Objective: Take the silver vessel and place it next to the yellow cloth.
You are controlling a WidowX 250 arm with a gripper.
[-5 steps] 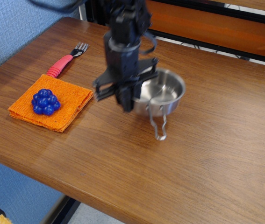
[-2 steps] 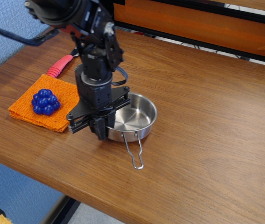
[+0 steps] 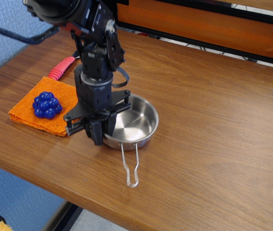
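The silver vessel (image 3: 135,122), a shallow steel pan, is low over or on the table just right of the yellow cloth (image 3: 26,114). Its wire loop handle (image 3: 129,166) points toward the front edge. My gripper (image 3: 102,133) comes down from above and is shut on the pan's left rim, one finger inside the pan and one outside. The arm hides the cloth's right corner and the pan's left edge. I cannot tell whether the pan touches the table.
A blue bumpy berry toy (image 3: 46,105) lies on the cloth. A fork with a red handle (image 3: 61,67) lies behind the cloth, its head hidden by the arm. The table's front edge (image 3: 78,204) runs close below the pan handle.
The gripper has carried the pan left and toward the front, from mid-table to a spot beside the cloth. In the last half second it moved only slightly left.
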